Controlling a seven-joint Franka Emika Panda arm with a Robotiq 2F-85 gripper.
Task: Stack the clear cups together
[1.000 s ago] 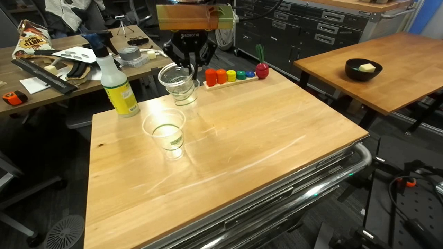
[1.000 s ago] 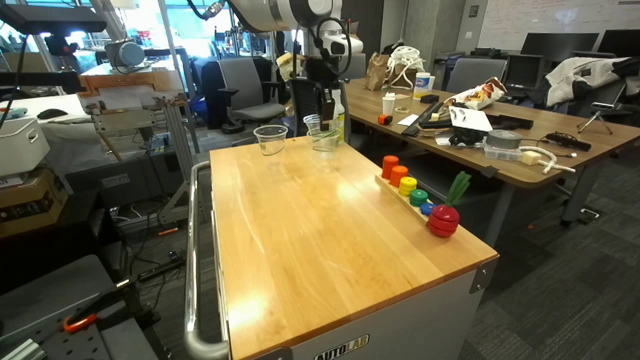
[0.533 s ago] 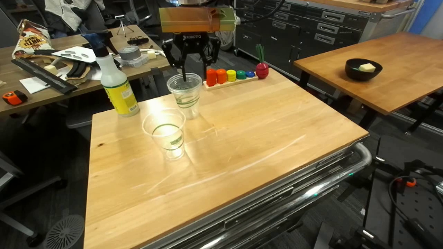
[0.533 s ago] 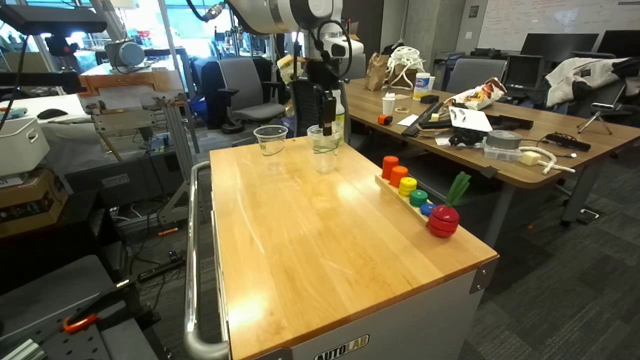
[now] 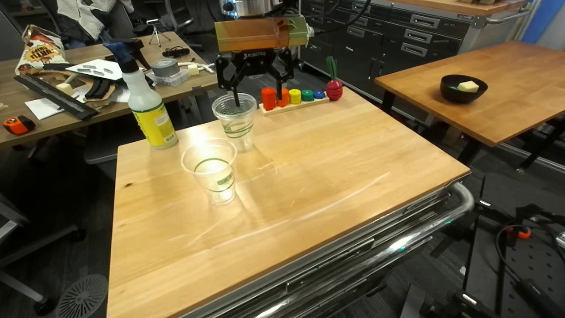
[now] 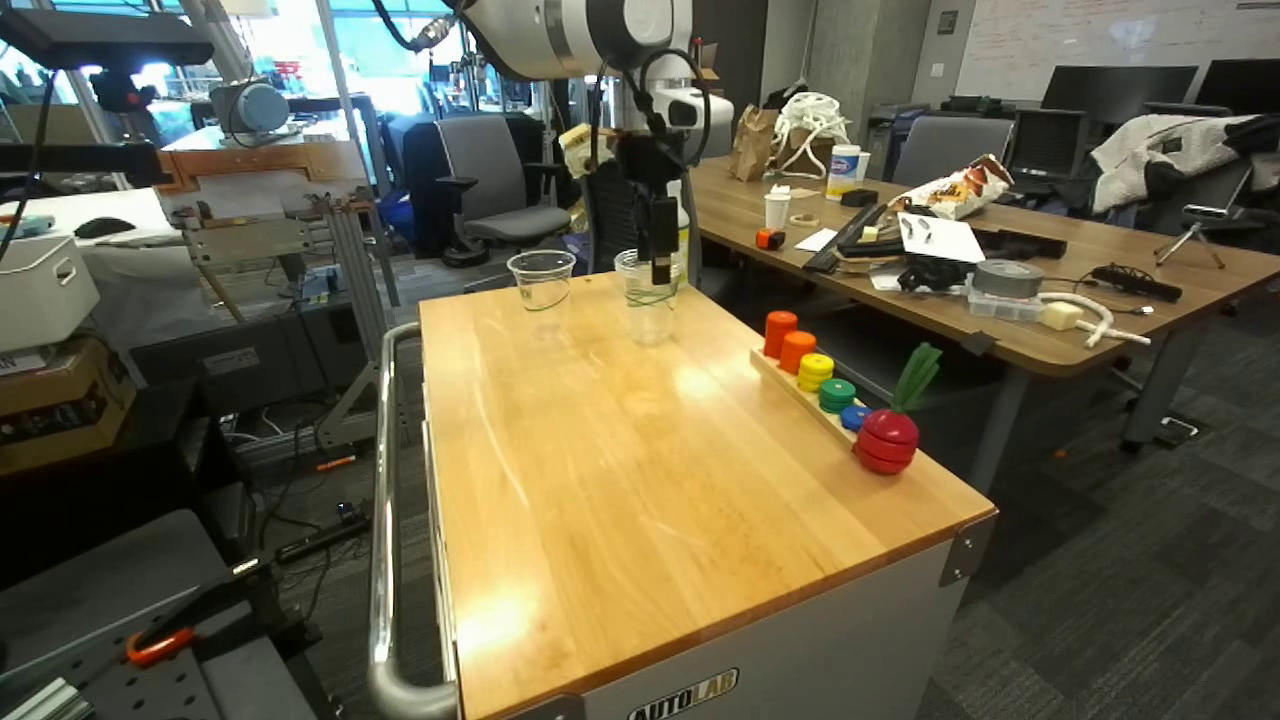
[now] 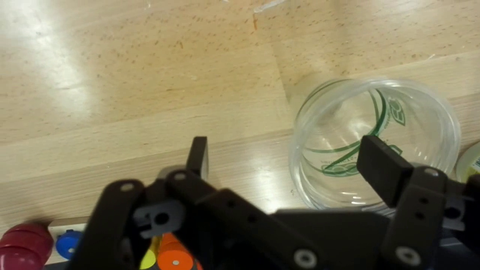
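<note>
We see nested clear cups (image 5: 238,129) upright in the upper middle of an exterior view, thick rims bunched above green bands; a single clear cup (image 5: 212,174) stands just below left. Our gripper (image 5: 258,101) is spread wide, one jaw crossing the nest's mouth. The nest sits near the upper edge of the wooden tabletop (image 5: 318,190), which runs broadly down and right to a metal rail (image 5: 402,242).

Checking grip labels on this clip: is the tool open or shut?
Open: the tool has its fingers well apart in the wrist view, with tabletop and part of the nested clear cups showing between them.
</note>
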